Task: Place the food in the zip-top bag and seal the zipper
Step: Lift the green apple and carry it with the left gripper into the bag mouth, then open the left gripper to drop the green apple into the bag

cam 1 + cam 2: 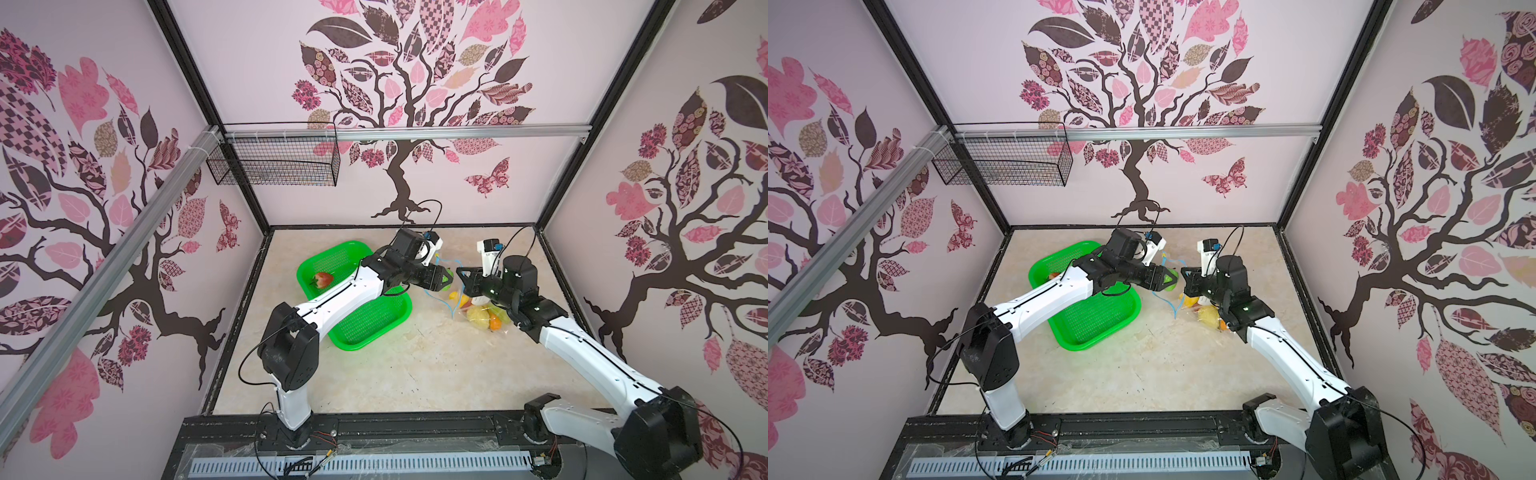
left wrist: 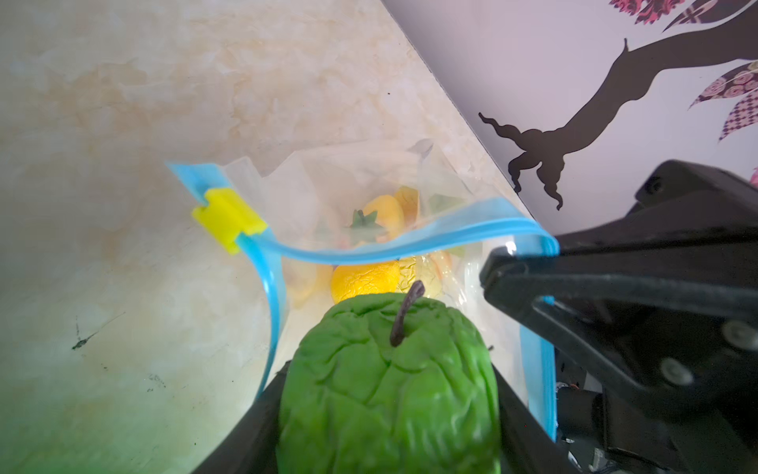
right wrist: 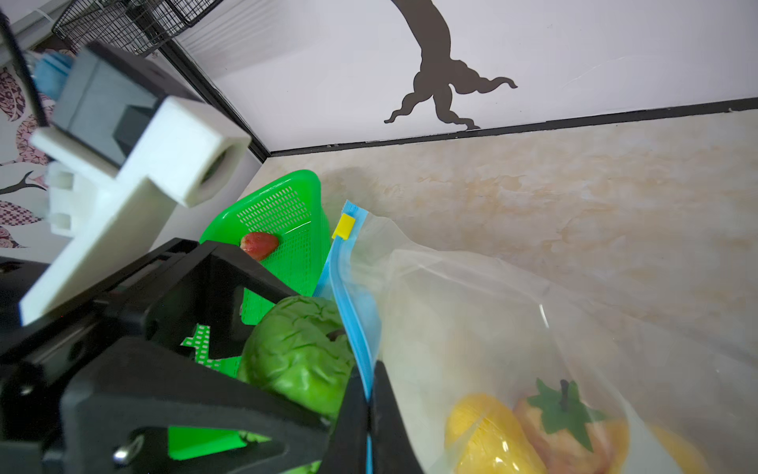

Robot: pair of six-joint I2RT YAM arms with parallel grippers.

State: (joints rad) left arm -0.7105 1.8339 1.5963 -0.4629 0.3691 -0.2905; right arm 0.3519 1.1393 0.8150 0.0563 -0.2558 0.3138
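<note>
The left gripper (image 1: pixel 443 281) clamps the green apple (image 2: pixel 389 381), the bag (image 3: pixel 492 312) mouth straight ahead of it; the right gripper (image 3: pixel 371 394), closed, pinches the blue strip (image 2: pixel 410 242), holding the mouth open.

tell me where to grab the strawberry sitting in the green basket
Probably best across its broad red middle, coming straight down from above. The strawberry lies on its side on the mesh floor of the green basket, and the basket's raised walls would get in the way of a sideways approach.

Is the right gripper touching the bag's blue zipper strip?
Touching. The right wrist view shows the right gripper shut on the zipper strip.
</note>
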